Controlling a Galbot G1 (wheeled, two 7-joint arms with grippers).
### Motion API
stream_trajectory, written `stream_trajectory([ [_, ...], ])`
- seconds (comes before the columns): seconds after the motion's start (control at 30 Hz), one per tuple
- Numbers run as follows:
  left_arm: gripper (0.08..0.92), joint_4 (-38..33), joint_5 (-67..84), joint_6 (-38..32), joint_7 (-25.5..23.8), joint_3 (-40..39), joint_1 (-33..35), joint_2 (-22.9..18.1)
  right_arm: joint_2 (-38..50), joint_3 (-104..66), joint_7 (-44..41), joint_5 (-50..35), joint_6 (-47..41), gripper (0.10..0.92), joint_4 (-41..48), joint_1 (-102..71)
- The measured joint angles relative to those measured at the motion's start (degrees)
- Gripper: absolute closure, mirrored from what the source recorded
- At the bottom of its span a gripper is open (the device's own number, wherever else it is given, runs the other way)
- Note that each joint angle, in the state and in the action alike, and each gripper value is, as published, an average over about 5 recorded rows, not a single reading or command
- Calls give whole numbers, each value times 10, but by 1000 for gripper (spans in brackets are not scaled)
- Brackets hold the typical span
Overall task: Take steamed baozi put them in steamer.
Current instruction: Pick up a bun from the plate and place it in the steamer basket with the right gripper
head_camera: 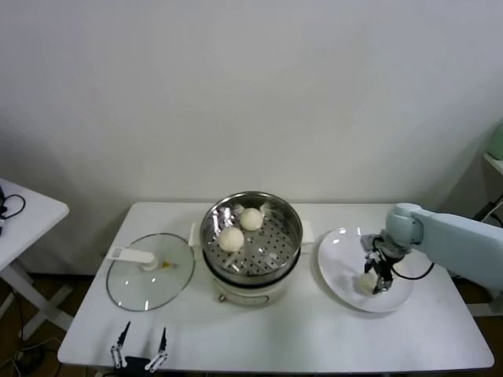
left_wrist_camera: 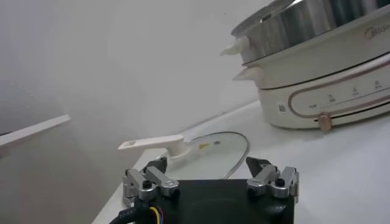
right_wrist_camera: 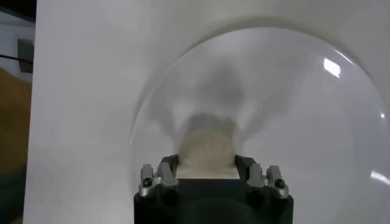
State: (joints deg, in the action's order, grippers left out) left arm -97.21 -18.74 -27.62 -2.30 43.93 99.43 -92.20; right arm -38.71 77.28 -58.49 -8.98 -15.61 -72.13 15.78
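The steel steamer (head_camera: 277, 250) stands mid-table on its cream pot and holds two steamed baozi (head_camera: 251, 218) (head_camera: 231, 239). To its right, a third baozi (head_camera: 366, 281) lies on the white plate (head_camera: 338, 263). My right gripper (head_camera: 377, 280) reaches down onto that bun. In the right wrist view its fingers (right_wrist_camera: 169, 165) press both sides of the baozi (right_wrist_camera: 206, 146), which still rests on the plate (right_wrist_camera: 292, 109). My left gripper (head_camera: 141, 347) waits open at the table's front left, with nothing between its fingers (left_wrist_camera: 159, 173).
A glass lid (head_camera: 151, 271) with a white handle lies flat left of the steamer and just beyond the left gripper; the left wrist view shows this lid (left_wrist_camera: 214, 152) too. A small white side table (head_camera: 23, 216) stands at far left.
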Motion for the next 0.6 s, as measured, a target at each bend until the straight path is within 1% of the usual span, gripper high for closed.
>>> stream_trajectory([
  [0.23, 177, -3, -4, 0, 0, 0, 1, 0, 2, 28, -10, -11, 16, 408, -29, 53],
  [0.6, 177, -1, -10, -1, 4, 0, 2, 0, -29, 102, -43, -41, 90, 411, -94, 246],
])
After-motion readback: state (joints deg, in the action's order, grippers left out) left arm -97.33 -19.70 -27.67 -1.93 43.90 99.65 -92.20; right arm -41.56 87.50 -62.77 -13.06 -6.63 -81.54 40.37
